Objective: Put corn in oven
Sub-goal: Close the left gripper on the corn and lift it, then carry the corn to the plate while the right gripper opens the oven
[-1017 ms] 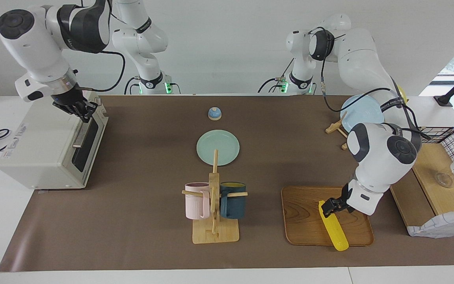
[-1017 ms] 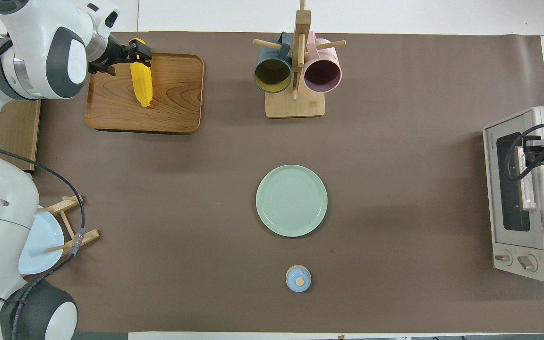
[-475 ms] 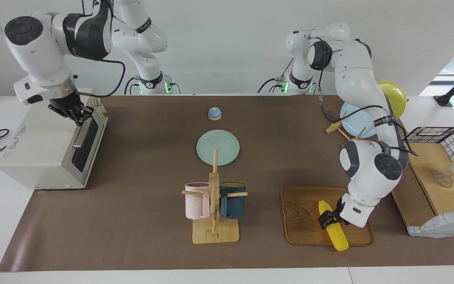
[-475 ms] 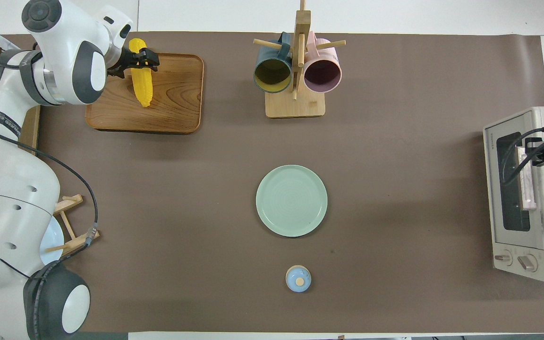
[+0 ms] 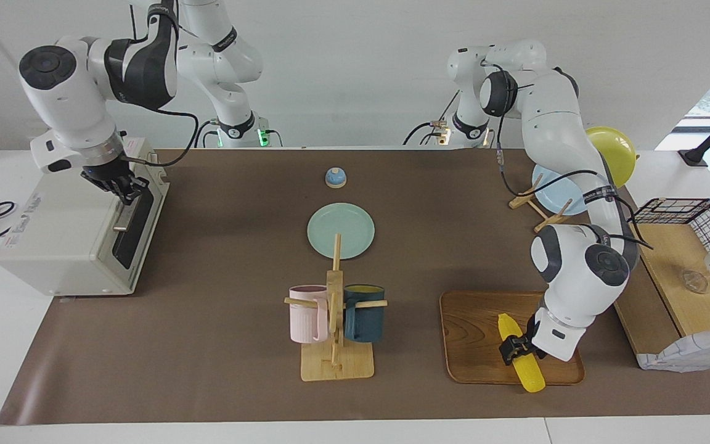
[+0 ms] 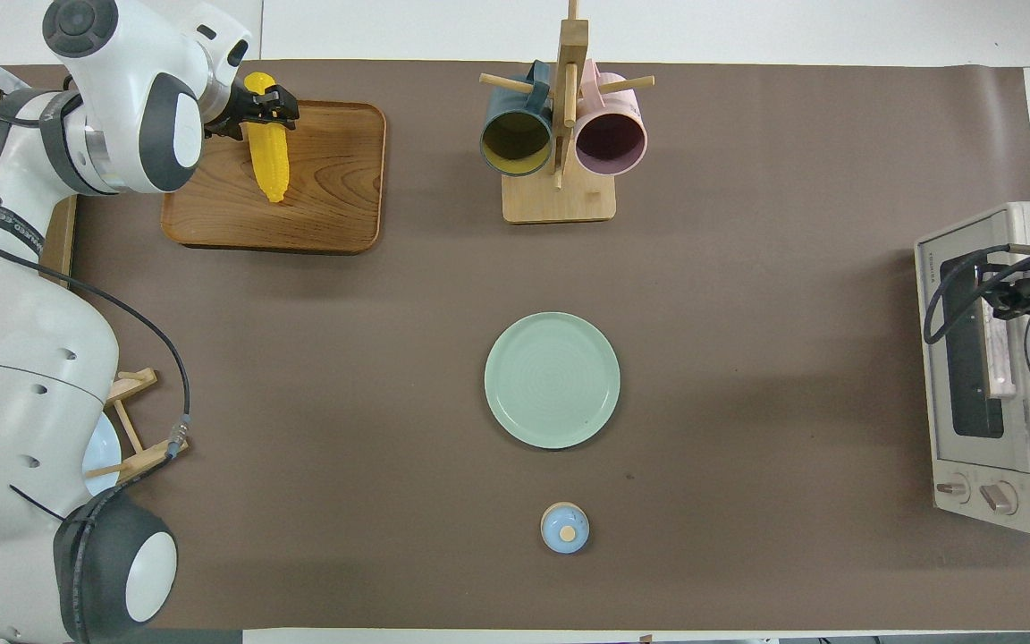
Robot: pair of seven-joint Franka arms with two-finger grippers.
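The yellow corn (image 5: 526,369) lies on a wooden tray (image 5: 475,336) at the left arm's end of the table; it also shows in the overhead view (image 6: 269,161). My left gripper (image 5: 517,346) is down at the corn's thick half, open, with a finger on either side of it (image 6: 267,97). The off-white oven (image 5: 65,234) stands at the right arm's end, door closed. My right gripper (image 5: 122,185) is at the upper end of the door's bar handle (image 5: 127,213); it also shows in the overhead view (image 6: 1011,291).
A wooden mug rack (image 5: 336,345) with a pink and a dark blue mug stands mid-table. A green plate (image 5: 341,229) and a small blue bell (image 5: 335,177) lie nearer the robots. A plate stand (image 5: 561,185), a wire basket (image 5: 694,213) and a wooden box (image 5: 681,290) stand beside the tray.
My left gripper has come down from above the corn to around it on the tray. My right gripper has shifted slightly along the oven's handle. The corn has not moved.
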